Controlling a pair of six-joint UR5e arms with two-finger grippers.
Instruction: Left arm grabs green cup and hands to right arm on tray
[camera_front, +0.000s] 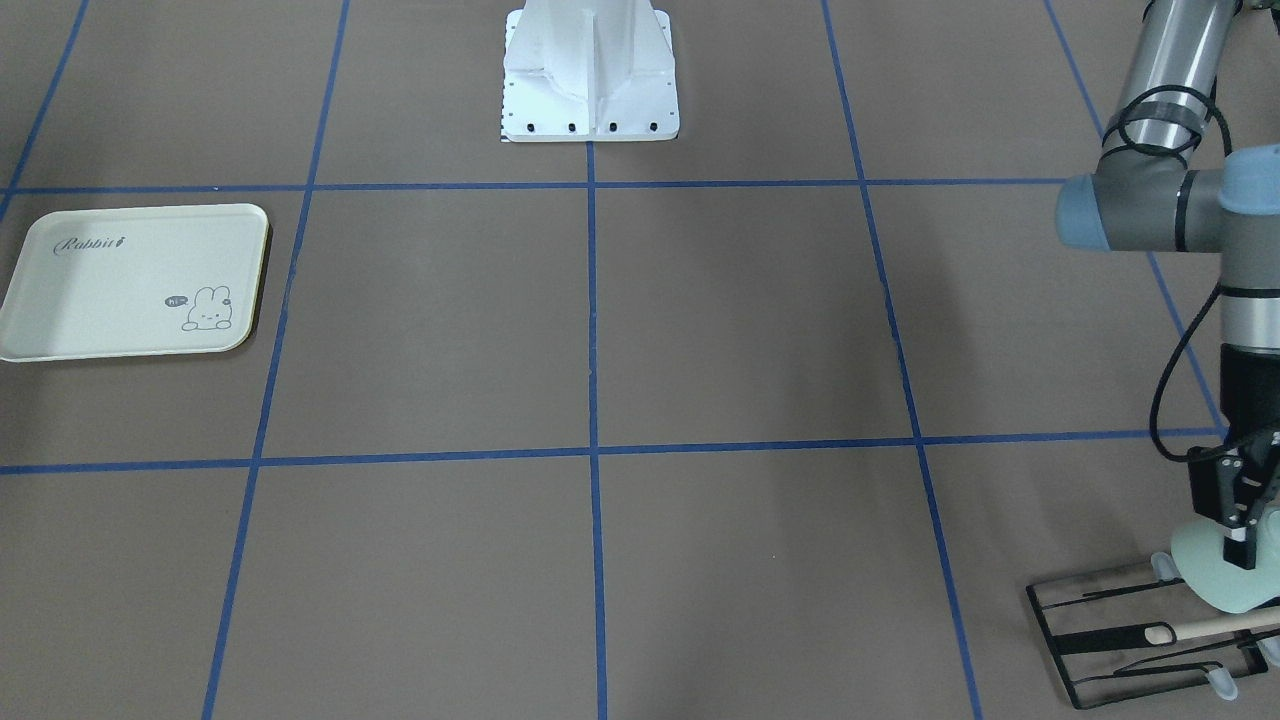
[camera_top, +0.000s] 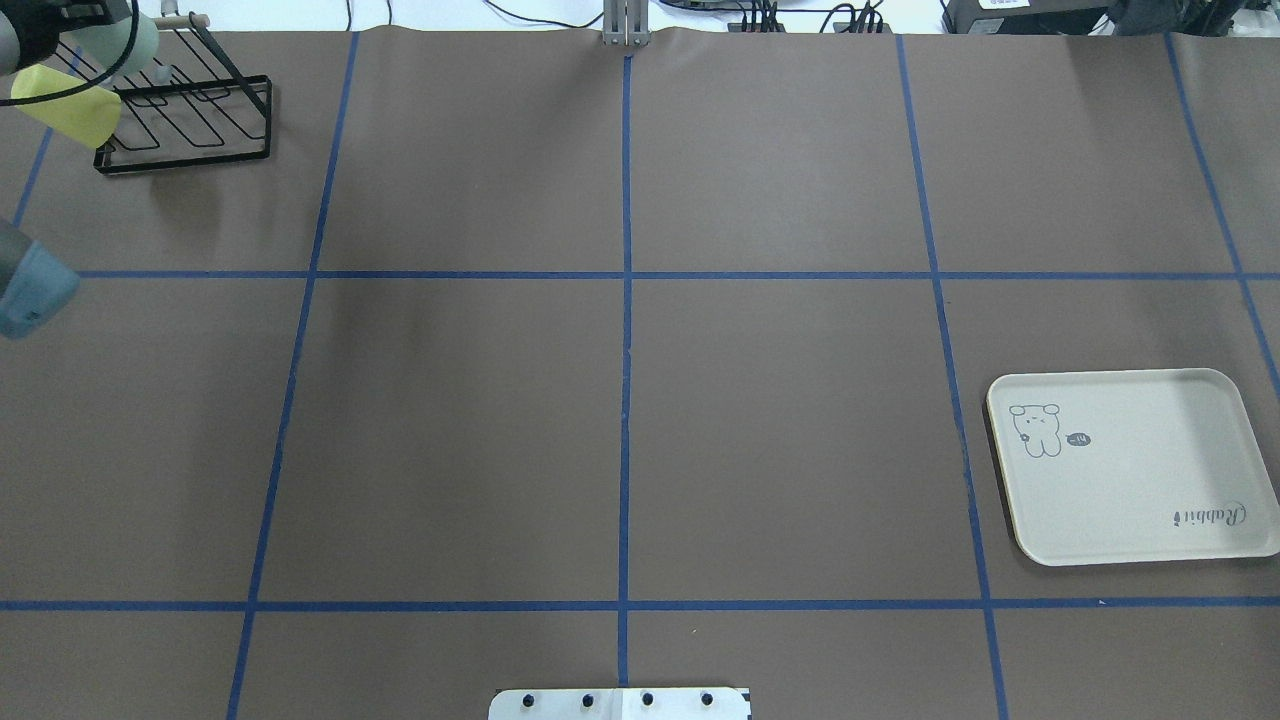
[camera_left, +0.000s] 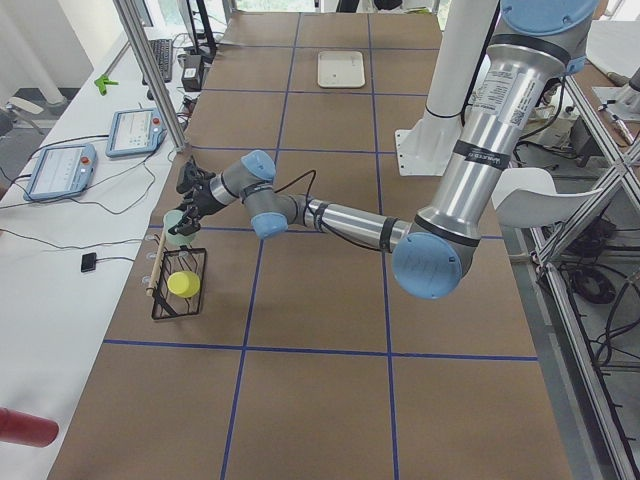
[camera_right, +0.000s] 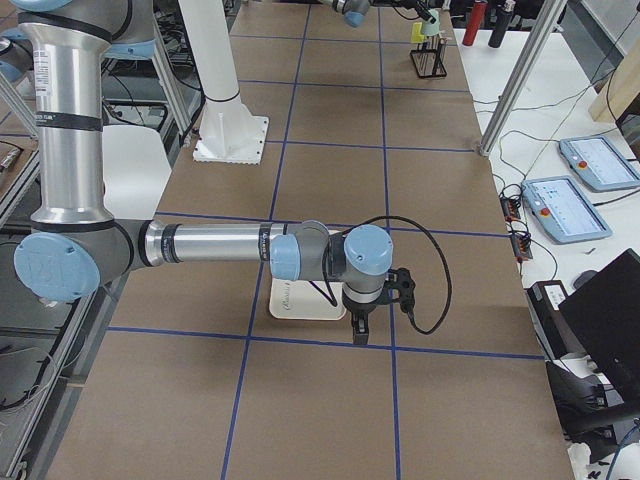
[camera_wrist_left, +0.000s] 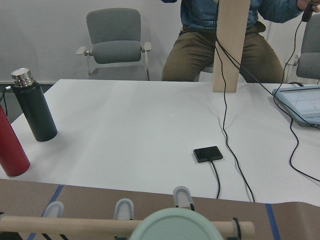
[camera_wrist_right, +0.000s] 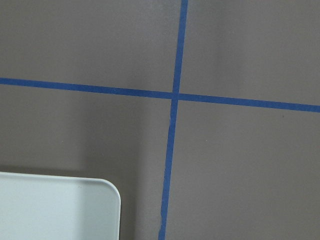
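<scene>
The pale mint-green cup (camera_front: 1205, 570) is tilted above the black wire rack (camera_front: 1100, 640) at the table's far left corner. It also shows in the overhead view (camera_top: 142, 45) and fills the bottom of the left wrist view (camera_wrist_left: 175, 227). My left gripper (camera_front: 1241, 552) reaches down onto the cup. I cannot tell whether it grips. The cream rabbit tray (camera_front: 110, 300) lies flat on my right side (camera_top: 1150, 500). My right gripper (camera_right: 358, 330) hangs just off the tray's corner (camera_wrist_right: 50, 210). I cannot tell whether it is open or shut.
A yellow-green cup (camera_top: 65, 112) sits on the rack. A wooden rod (camera_wrist_left: 90, 225) runs along the rack's top. The white robot base (camera_front: 590, 90) stands at mid-table. Bottles (camera_wrist_left: 34, 107) and a seated person (camera_wrist_left: 220, 45) are beyond the table edge.
</scene>
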